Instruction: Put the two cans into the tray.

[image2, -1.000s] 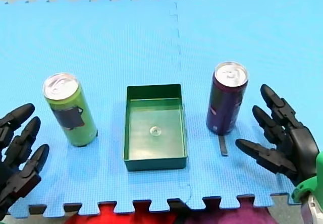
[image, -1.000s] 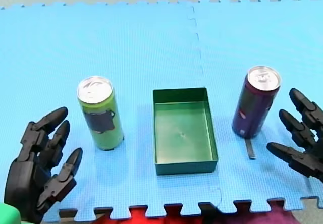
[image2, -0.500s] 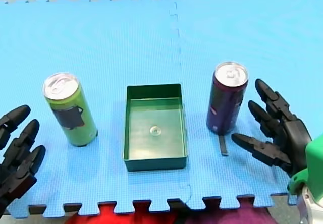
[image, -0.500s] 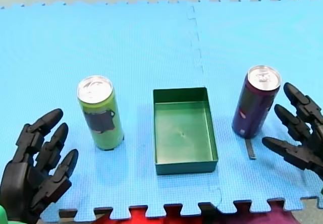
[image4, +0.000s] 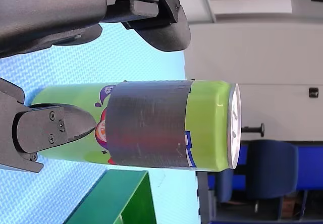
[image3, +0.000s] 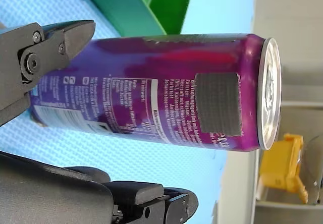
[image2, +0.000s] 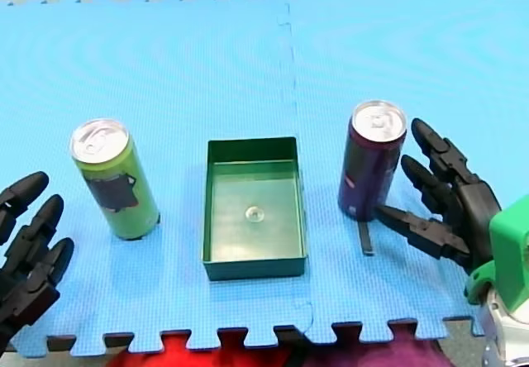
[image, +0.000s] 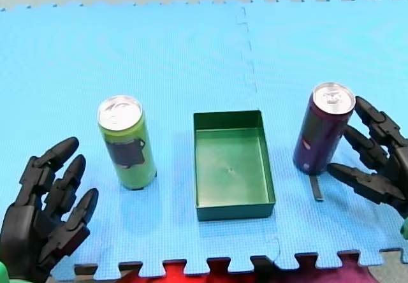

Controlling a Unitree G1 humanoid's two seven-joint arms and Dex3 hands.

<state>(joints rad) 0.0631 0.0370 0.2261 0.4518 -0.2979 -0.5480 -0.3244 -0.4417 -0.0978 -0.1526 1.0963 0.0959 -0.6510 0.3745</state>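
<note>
A green can (image: 127, 146) stands upright on the blue foam mat, left of the open green tray (image: 233, 211). A purple can (image: 322, 133) stands upright to the tray's right. My right hand (image: 349, 148) is open right beside the purple can, its fingers on the can's right side and its thumb by the base. In the first wrist view the purple can (image3: 151, 103) lies between black fingertips (image3: 60, 37) without being gripped. My left hand (image: 70, 181) is open at the near left, apart from the green can. The second wrist view has the green can (image4: 151, 125) just ahead of black fingers (image4: 50, 130).
The blue foam mat (image: 191, 53) stretches far back and to both sides. A short grey strip (image: 316, 187) lies on it by the purple can's base. The mat's jagged front edge (image: 210, 264) runs just below the tray.
My right hand has moved left, closing in on the purple can. My left hand stayed nearly still. Cans and tray have not moved.
</note>
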